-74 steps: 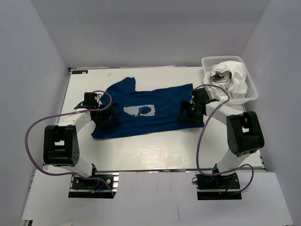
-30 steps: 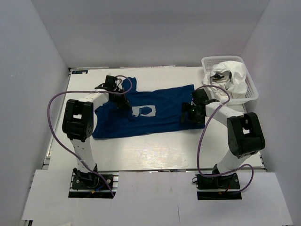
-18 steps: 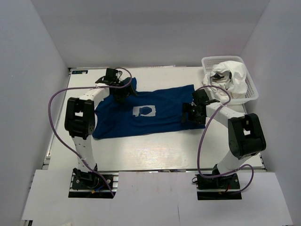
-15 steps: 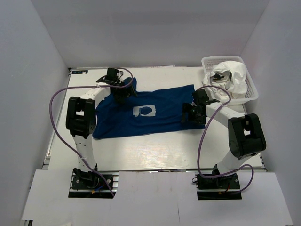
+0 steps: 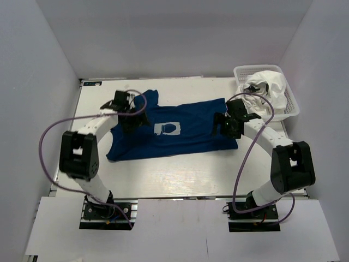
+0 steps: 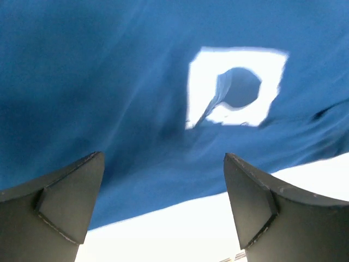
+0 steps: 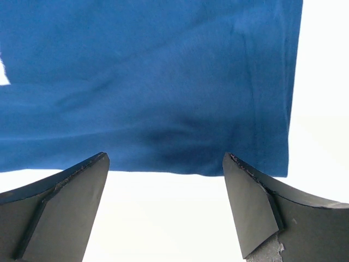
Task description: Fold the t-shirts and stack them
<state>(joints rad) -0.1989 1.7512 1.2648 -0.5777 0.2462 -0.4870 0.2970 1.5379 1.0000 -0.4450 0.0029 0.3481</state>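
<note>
I'm watching left claw (image 6: 163,157) and right claw (image 7: 165,156) gaping over the navy t-shirt (image 6: 125,76); only overhead is showing the basket (image 5: 295,107), white t-shirt (image 5: 271,87) inside, beyond the right claw.

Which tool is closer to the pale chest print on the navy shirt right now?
Left. The left tool is over the navy shirt just beside the chest print; the right tool is farther away, at the shirt's edge toward the basket.

Two t-shirts (image 5: 185,136) (image 5: 272,86), seemingly; one basket (image 5: 294,107)

no readable text, labels or numbers anywhere
</note>
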